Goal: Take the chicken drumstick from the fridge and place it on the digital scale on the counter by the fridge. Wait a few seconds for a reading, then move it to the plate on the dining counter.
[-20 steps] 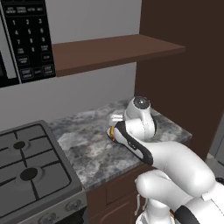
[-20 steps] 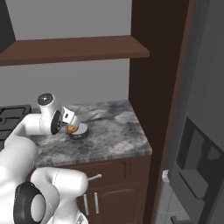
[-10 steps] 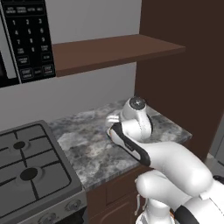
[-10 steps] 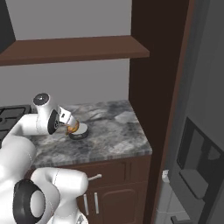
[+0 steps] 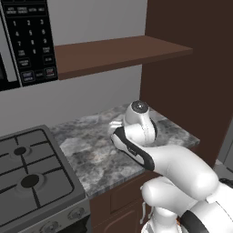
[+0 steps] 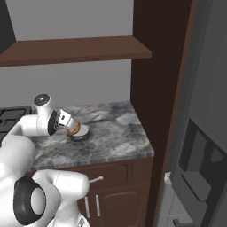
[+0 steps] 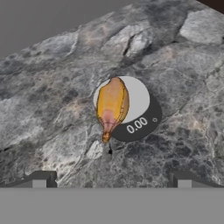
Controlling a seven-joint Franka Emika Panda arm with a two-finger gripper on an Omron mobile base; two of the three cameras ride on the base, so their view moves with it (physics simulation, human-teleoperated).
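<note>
The chicken drumstick (image 7: pixel 112 107) lies glossy orange-brown on the round white pan of the digital scale (image 7: pixel 139 124), whose dark front reads 0.00. My gripper (image 7: pixel 111 180) is open, drawn back a little from the scale, fingertips (image 7: pixel 39 179) wide apart with nothing between them. From the right base, the drumstick (image 6: pixel 74 129) rests on the scale (image 6: pixel 80 135) on the short grey-marbled counter (image 6: pixel 115 139), the gripper (image 6: pixel 68 124) just left of it. The dark-grey fridge (image 6: pixel 201 133) stands at the right. The plate and dining counter are out of view.
A gas stove (image 5: pixel 27 175) adjoins the counter on the left, below a black microwave (image 5: pixel 25 41). A dark brown shelf (image 5: pixel 113 52) hangs over the counter. A tall dark brown panel (image 6: pixel 157 88) separates counter and fridge. My arm (image 5: pixel 159 159) hides the scale from the left.
The hand has drawn back a little to the left, away from the scale. The drumstick stays lying on the scale pan.
</note>
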